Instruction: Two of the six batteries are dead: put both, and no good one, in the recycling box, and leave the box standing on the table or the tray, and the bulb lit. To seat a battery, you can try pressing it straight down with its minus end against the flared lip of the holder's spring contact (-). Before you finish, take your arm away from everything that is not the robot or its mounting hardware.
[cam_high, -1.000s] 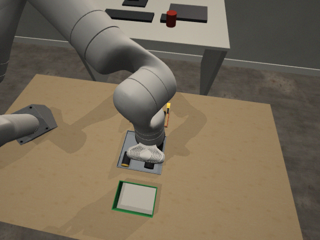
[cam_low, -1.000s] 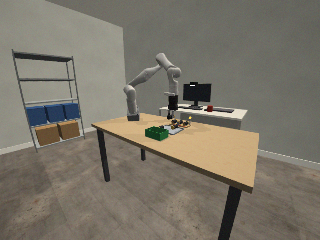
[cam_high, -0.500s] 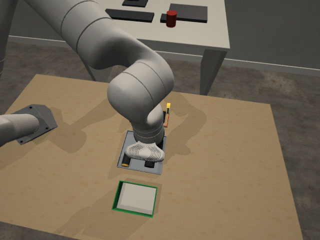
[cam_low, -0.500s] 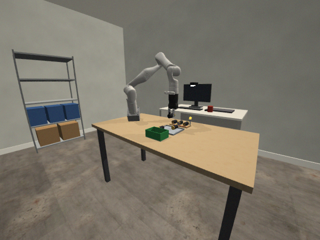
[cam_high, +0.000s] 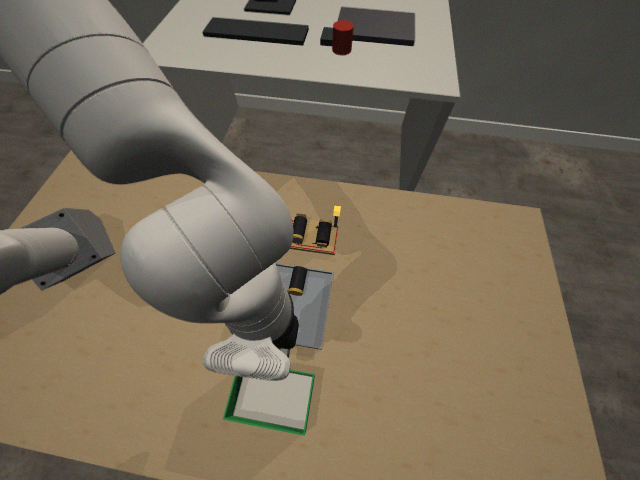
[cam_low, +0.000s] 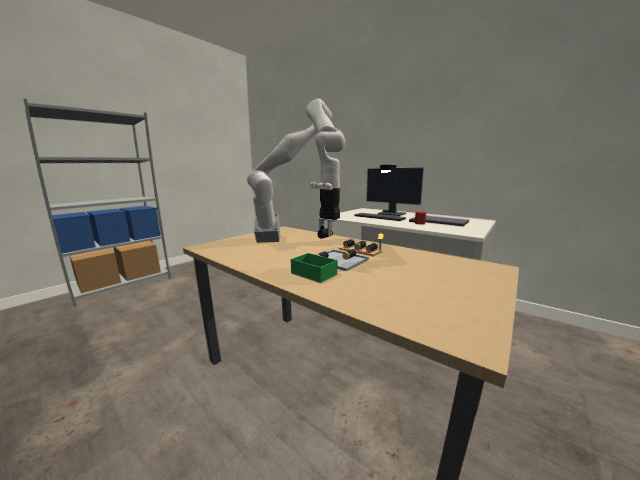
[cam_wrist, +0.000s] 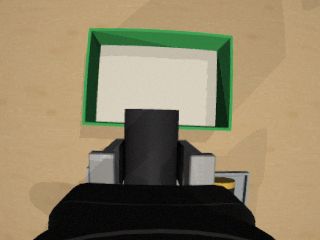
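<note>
My gripper (cam_low: 325, 229) (cam_wrist: 150, 155) is shut on a black battery (cam_wrist: 151, 130) and holds it in the air, near the tray-side edge of the green box (cam_high: 266, 426) (cam_low: 305, 269) (cam_wrist: 160, 39). The box stands upright on the table, with no battery visible inside. The grey tray (cam_high: 315, 315) (cam_low: 341, 260) holds one battery (cam_high: 297, 280) (cam_low: 349, 254) at its far side and another battery (cam_low: 323, 254) (cam_wrist: 224, 183) nearer the box. Three batteries lie on the holder board (cam_high: 311, 233); the arm hides one in the top view. The bulb (cam_high: 337, 210) (cam_low: 380, 236) shows bright yellow.
The arm covers the left part of the tray and holder in the top view. The robot base (cam_high: 77, 248) (cam_low: 267, 234) stands at the table's left. A white desk (cam_high: 289, 64) with a red cup (cam_high: 342, 38) (cam_low: 420, 217) stands behind the table.
</note>
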